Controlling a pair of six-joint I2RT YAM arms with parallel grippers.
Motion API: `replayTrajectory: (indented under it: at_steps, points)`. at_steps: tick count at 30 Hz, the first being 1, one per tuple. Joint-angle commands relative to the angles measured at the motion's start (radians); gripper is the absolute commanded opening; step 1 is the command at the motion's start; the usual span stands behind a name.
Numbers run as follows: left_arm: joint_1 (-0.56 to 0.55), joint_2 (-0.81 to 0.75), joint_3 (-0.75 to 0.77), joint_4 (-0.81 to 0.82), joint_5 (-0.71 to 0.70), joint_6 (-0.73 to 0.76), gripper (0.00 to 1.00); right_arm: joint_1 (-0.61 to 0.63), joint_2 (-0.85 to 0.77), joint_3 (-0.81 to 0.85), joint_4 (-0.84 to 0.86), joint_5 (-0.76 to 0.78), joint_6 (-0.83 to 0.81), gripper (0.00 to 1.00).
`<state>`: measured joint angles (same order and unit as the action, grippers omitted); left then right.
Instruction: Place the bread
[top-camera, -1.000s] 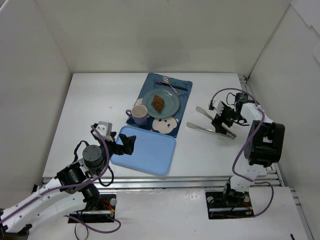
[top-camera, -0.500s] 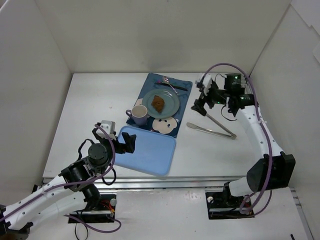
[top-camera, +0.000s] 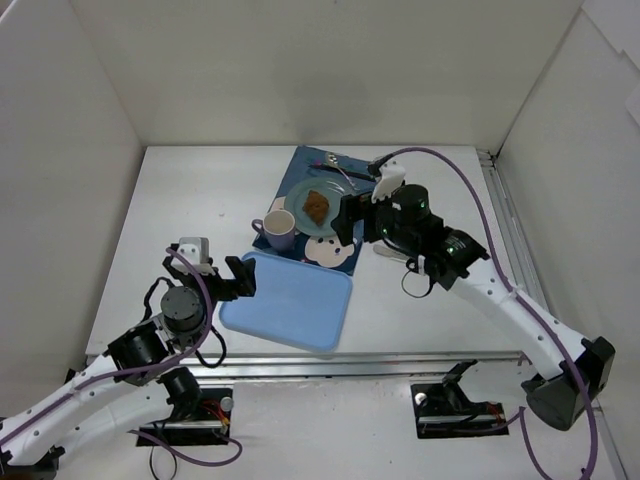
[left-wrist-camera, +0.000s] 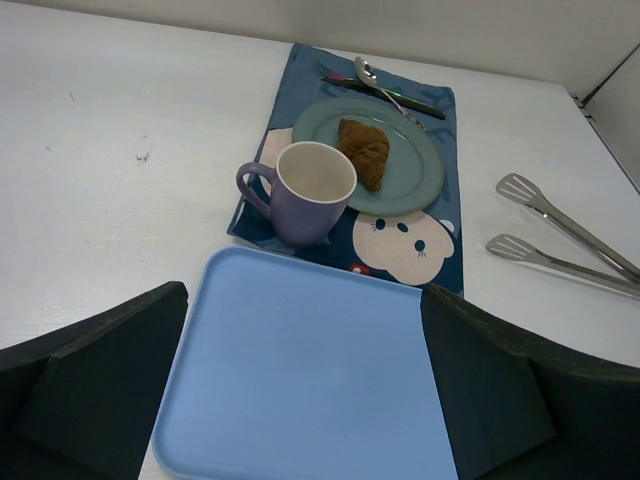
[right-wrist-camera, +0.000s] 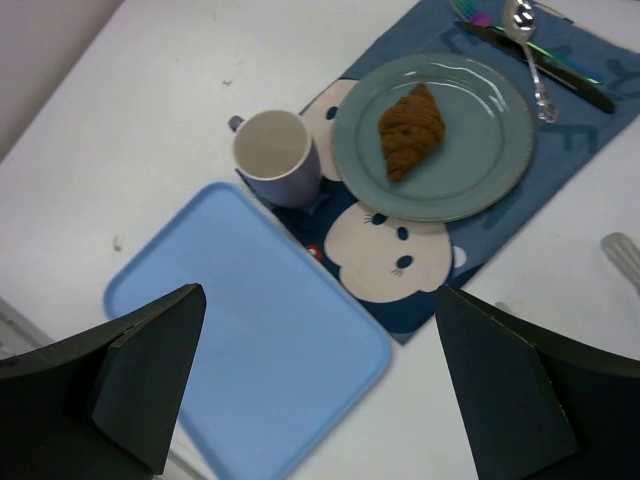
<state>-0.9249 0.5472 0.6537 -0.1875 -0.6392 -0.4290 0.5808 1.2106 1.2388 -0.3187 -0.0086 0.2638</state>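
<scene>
The bread (top-camera: 317, 206) is a small dark brown piece lying on the green plate (top-camera: 340, 198) on a dark blue placemat. It also shows in the left wrist view (left-wrist-camera: 365, 152) and the right wrist view (right-wrist-camera: 410, 130). My right gripper (top-camera: 345, 225) hangs open and empty above the bear face printed on the placemat, just right of the plate; in its own view (right-wrist-camera: 320, 400) the bread lies ahead of the fingers (right-wrist-camera: 140, 370). My left gripper (top-camera: 238, 278) is open and empty at the left edge of the blue tray (top-camera: 290, 300), and in its own view (left-wrist-camera: 305, 400) the tray lies between its fingers (left-wrist-camera: 100, 385).
A purple mug (top-camera: 279, 230) stands left of the plate, with the white bear face printed on the placemat in front. A spoon and knife (top-camera: 350, 172) lie behind the plate. Metal tongs (left-wrist-camera: 570, 245) lie right of the placemat, mostly under my right arm in the top view.
My right arm has swung from the right side by the tongs leftward and now hangs over the placemat near the plate. My left gripper has shifted slightly left. The bread has not moved.
</scene>
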Motion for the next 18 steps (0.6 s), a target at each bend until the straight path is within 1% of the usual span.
replayTrajectory:
  at_steps: [1, 4, 8, 12, 18]
  points:
    - [-0.005, 0.019, 0.069, 0.005, -0.028, -0.019, 0.99, 0.069, -0.08, -0.041, 0.109, 0.114, 0.13, 0.98]
    - [-0.005, 0.019, 0.092, -0.001, -0.01, -0.019, 0.99, 0.134, -0.141, -0.068, 0.109, 0.139, 0.108, 0.98]
    - [-0.005, 0.019, 0.1, -0.007, -0.022, -0.008, 0.99, 0.194, -0.169, -0.105, 0.106, 0.173, 0.107, 0.98]
    - [-0.005, 0.025, 0.104, -0.01, -0.042, 0.007, 0.99, 0.229, -0.18, -0.137, 0.109, 0.206, 0.1, 0.98]
    - [-0.005, 0.034, 0.107, -0.001, -0.02, 0.004, 0.99, 0.246, -0.187, -0.167, 0.109, 0.229, 0.078, 0.98]
